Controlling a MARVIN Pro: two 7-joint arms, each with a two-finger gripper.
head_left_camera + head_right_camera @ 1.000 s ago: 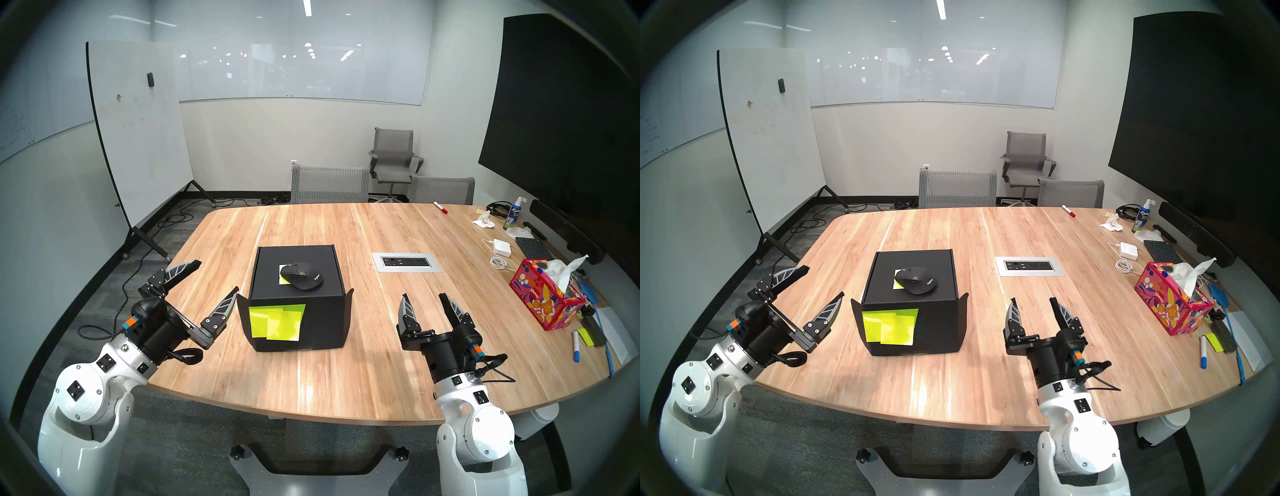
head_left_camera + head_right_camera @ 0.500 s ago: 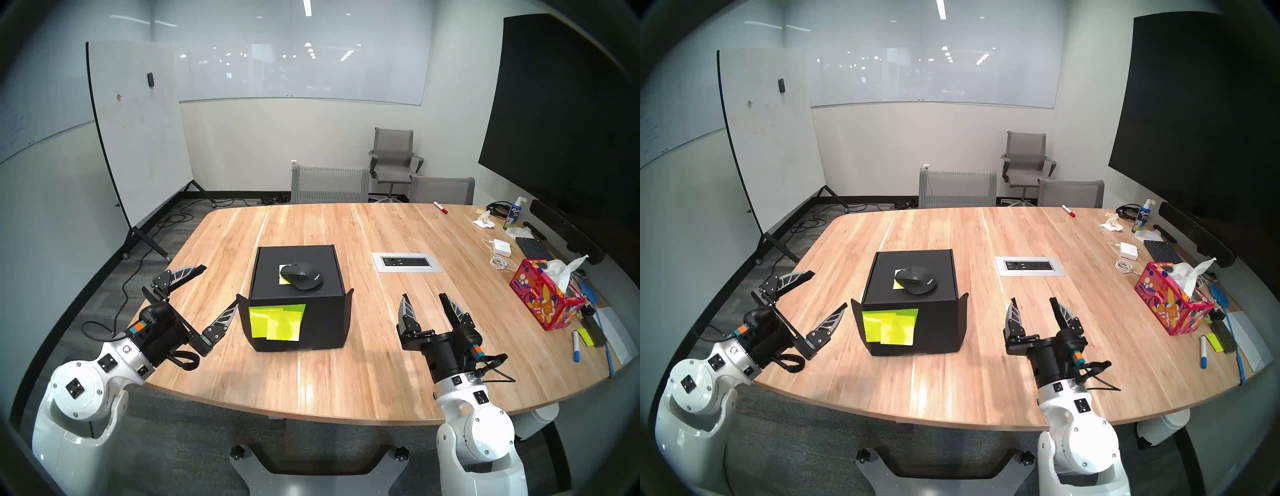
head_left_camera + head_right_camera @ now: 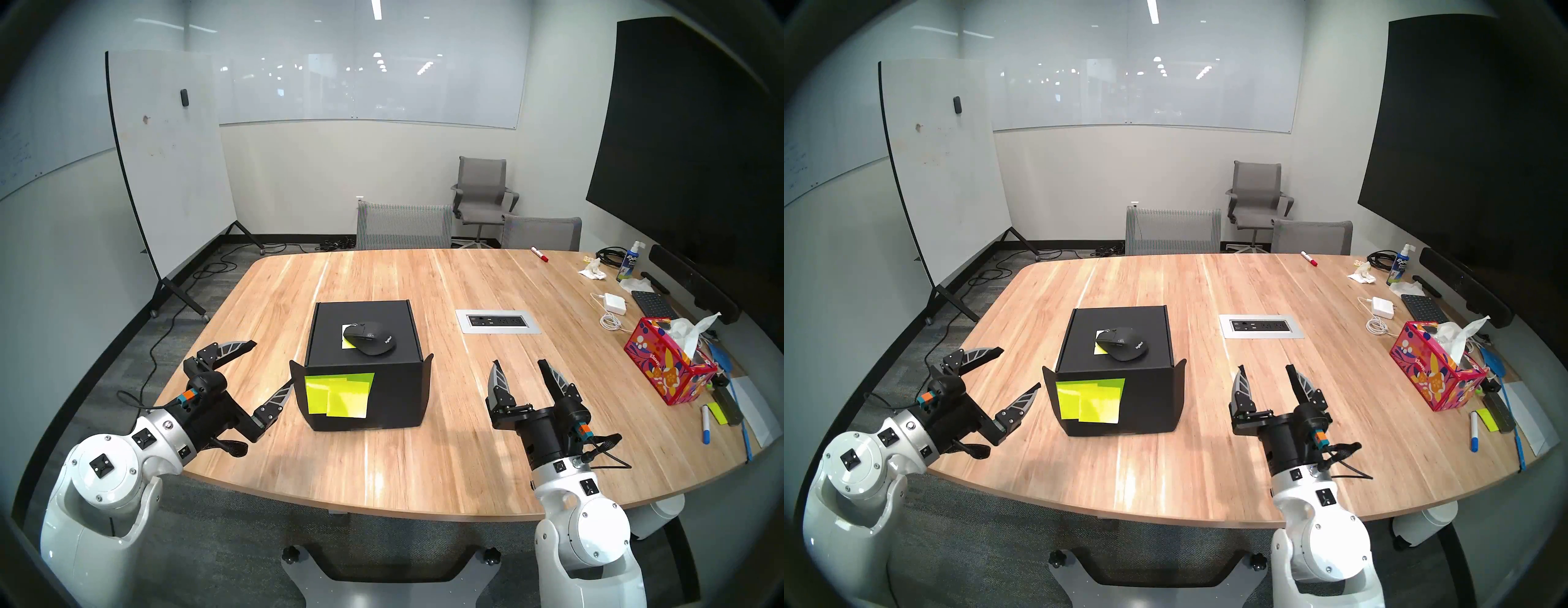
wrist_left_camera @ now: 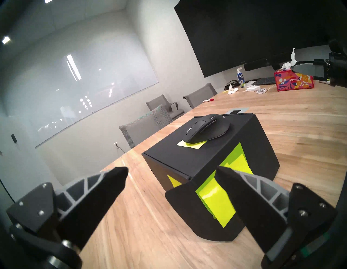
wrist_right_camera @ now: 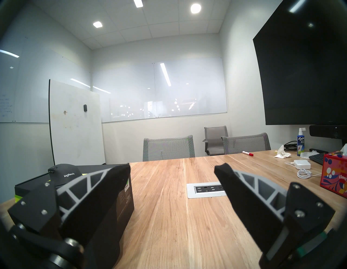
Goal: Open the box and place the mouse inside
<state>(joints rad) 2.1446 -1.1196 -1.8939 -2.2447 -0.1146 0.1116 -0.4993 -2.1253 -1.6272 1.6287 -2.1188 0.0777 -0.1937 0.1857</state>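
Note:
The black box (image 3: 399, 399) stands shut at mid-table, with yellow-green sticky notes (image 3: 339, 395) on its front face and side flaps splayed at the front corners. The black mouse (image 3: 370, 337) lies on the lid, partly over a small pale note. My left gripper (image 3: 273, 363) is open beside the box's left front corner. Its near fingertip (image 4: 225, 180) is close to the left flap; I cannot tell if they touch. My right gripper (image 3: 518, 364) is open and empty, right of the box and apart from it. In the right wrist view the mouse (image 5: 65, 172) shows behind the left finger.
A power outlet panel (image 3: 497, 321) is set into the table right of the box. A red floral tissue box (image 3: 670, 365), white adapter (image 3: 615, 303), keyboard, spray bottle and markers crowd the right edge. Grey chairs (image 3: 403, 225) stand at the far side.
My left arm has dropped lower and turned at the wrist, and its open gripper has come in toward the box's left front flap. Right arm, box and mouse have not moved.

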